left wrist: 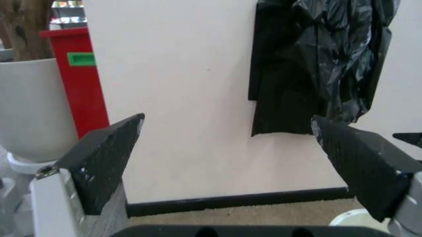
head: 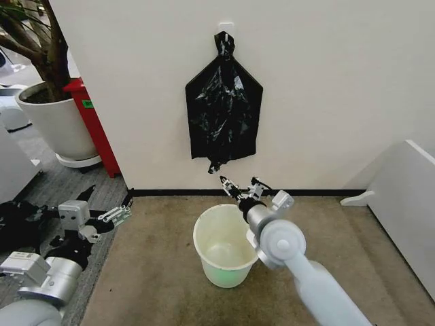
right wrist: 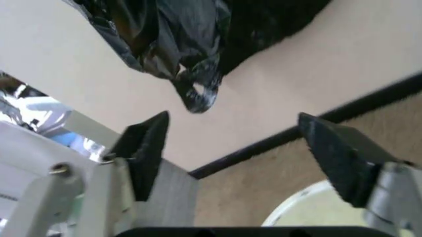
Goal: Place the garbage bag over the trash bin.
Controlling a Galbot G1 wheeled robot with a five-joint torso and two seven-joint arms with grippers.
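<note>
**Bag hanging straight above and ahead of the right end effector**

White wall rising at the back, black baseboard running along its foot, tan carpet floor spreading below. Hanging flat against that wall from a hook and a knotted top: the garbage bag, glossy, crinkled, long axis running vertically, lowest twisted tip dangling free just above the baseboard. Standing on the carpet close below it, slightly nearer the robot: the trash bin, upright, mouth open, unlined. Off at the far left, a large white plant pot beside a red cabinet.

Reaching forward over the bin's far rim: the right end effector, released, jaws spread wide, pointing at the wall with the bag's tip hanging up and just beyond, seemingly a little off centre between the fingers. Clearly the nearer arm. Moving well to the left above the carpet edge: the left end effector, also released, bag lying far across to its right.
</note>
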